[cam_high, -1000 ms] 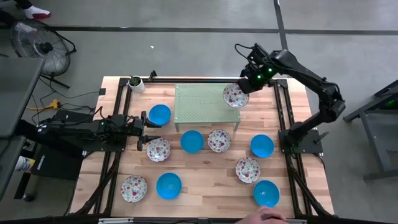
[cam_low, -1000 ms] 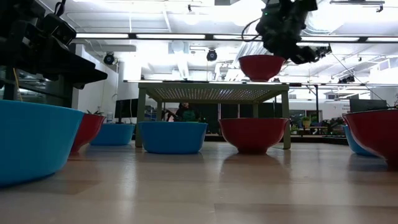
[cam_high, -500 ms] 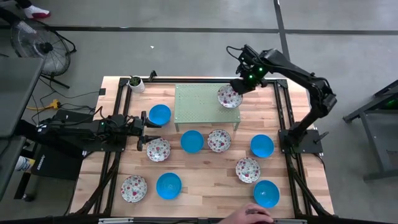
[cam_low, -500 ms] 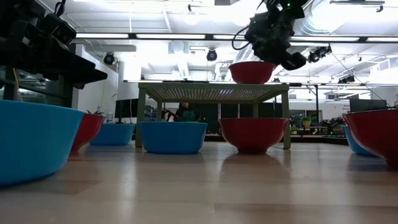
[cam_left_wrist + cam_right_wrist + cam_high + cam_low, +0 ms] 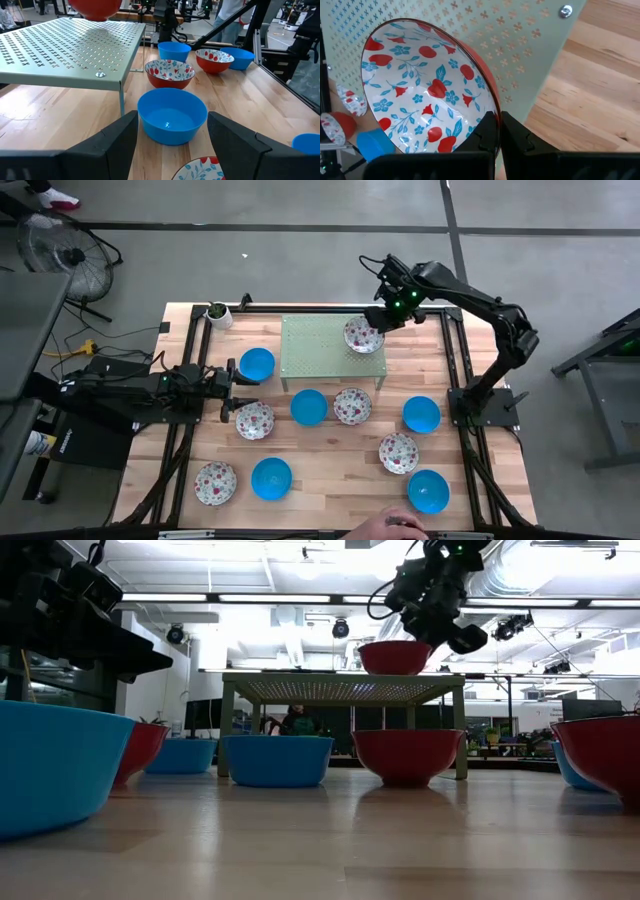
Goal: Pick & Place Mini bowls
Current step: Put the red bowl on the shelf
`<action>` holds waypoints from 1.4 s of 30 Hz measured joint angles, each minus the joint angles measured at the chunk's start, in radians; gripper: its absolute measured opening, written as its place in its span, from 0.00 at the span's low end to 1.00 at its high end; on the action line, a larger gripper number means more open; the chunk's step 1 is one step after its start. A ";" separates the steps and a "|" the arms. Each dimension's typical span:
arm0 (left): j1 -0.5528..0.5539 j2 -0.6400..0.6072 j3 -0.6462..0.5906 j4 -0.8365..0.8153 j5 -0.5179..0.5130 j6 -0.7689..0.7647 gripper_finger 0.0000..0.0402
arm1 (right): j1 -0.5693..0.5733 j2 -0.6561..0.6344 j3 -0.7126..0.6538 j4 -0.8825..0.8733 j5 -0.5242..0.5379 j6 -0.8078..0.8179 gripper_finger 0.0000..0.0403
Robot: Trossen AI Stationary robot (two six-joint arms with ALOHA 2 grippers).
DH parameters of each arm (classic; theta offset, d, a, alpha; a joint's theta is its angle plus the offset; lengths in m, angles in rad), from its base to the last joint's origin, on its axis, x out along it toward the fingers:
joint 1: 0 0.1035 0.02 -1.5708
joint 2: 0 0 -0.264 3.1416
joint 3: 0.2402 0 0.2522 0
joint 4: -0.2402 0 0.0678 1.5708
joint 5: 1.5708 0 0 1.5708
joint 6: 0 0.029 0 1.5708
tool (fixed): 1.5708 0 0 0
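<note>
My right gripper (image 5: 384, 317) is shut on a floral mini bowl (image 5: 363, 336), white inside and red outside, over the far right corner of a green perforated stand (image 5: 330, 352). In the low view the bowl (image 5: 395, 657) hangs just over the stand's top (image 5: 330, 676). Other mini bowls stand on the wooden table, blue ones (image 5: 308, 406) and floral ones (image 5: 352, 406). My left gripper (image 5: 228, 391) waits open at the table's left side, behind a blue bowl (image 5: 172, 116) and touching nothing. My right gripper (image 5: 498, 120) pinches the floral bowl's rim (image 5: 492, 106) on the bowl's right side. One finger (image 5: 486, 131) is inside the bowl, the other (image 5: 514, 134) against its red outer wall. The fingers slant down from the far right. The bowl is mouth up, just above the stand.
Blue bowls (image 5: 257, 363) (image 5: 421, 414) (image 5: 271, 477) (image 5: 428, 490) and floral bowls (image 5: 254, 420) (image 5: 398, 452) (image 5: 215, 483) are spread over the table. A small potted plant (image 5: 218, 313) stands at the far left corner. A person's hand (image 5: 392, 525) is at the near edge.
My right gripper has carried the floral bowl toward the table's left edge and a little down, from beside the stand's right edge to over its far right corner, staying shut. The person's hand has moved left along the near edge.
</note>
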 joint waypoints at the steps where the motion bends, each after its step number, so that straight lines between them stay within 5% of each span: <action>1: 0.000 0.000 0.000 0.000 0.000 0.000 0.58 | 0.004 0.001 0.000 0.000 0.009 0.005 0.00; 42: 0.000 0.000 0.000 0.000 0.000 0.000 0.58 | 0.043 0.031 -0.002 0.046 0.017 0.049 0.03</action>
